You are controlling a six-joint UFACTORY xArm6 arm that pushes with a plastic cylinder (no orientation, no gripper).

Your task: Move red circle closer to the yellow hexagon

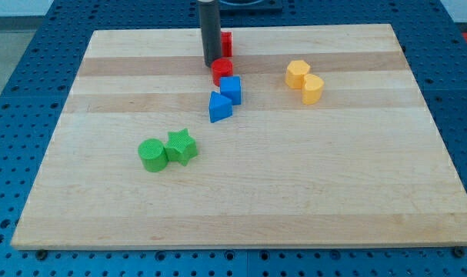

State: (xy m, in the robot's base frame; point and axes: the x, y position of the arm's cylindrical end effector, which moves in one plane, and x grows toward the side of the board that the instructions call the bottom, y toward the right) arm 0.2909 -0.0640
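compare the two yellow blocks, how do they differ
The yellow hexagon has flat sides and lies nearer the view's top left; the yellow block beside it looks rounder, its exact shape unclear, and lies lower right. Both are the same yellow, similar in size, and touching or nearly so.

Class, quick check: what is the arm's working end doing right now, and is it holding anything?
My tip: a bare rod with no claw, holding nothing; it stands just above-left of the red circle, with another red block behind the rod.
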